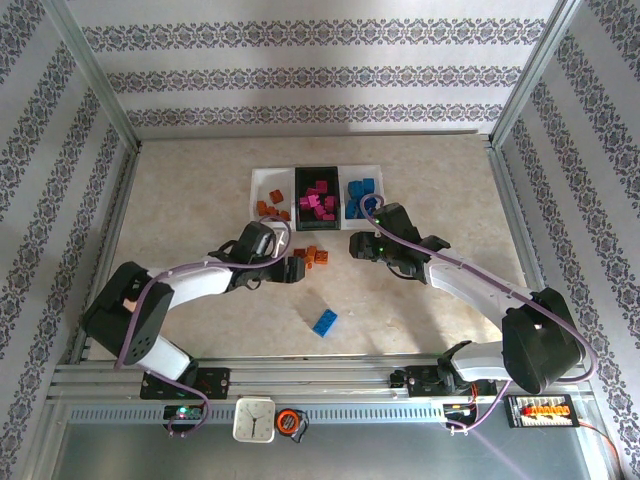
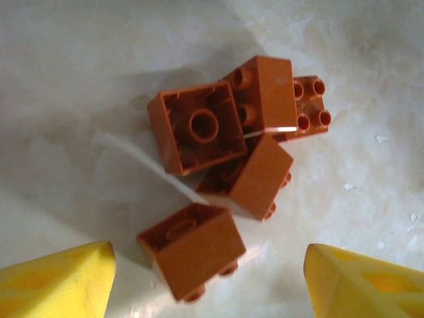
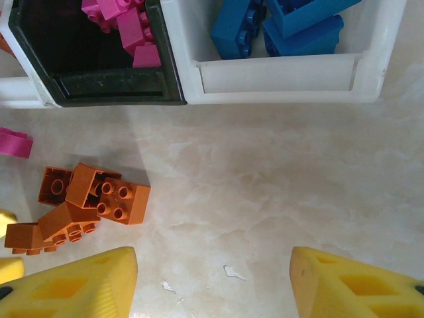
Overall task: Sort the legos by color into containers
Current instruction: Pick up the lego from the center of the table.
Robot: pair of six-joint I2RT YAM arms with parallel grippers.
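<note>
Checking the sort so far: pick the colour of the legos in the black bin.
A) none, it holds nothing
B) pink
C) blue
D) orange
B: the black bin holds pink legos.

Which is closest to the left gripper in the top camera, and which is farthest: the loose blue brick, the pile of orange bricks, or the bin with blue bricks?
1. The pile of orange-brown bricks: on the table, just right of the left gripper.
2. The loose blue brick: alone on the table, toward the arm bases.
3. The white bin of blue bricks: at the right end of the bin row, farthest back.
</note>
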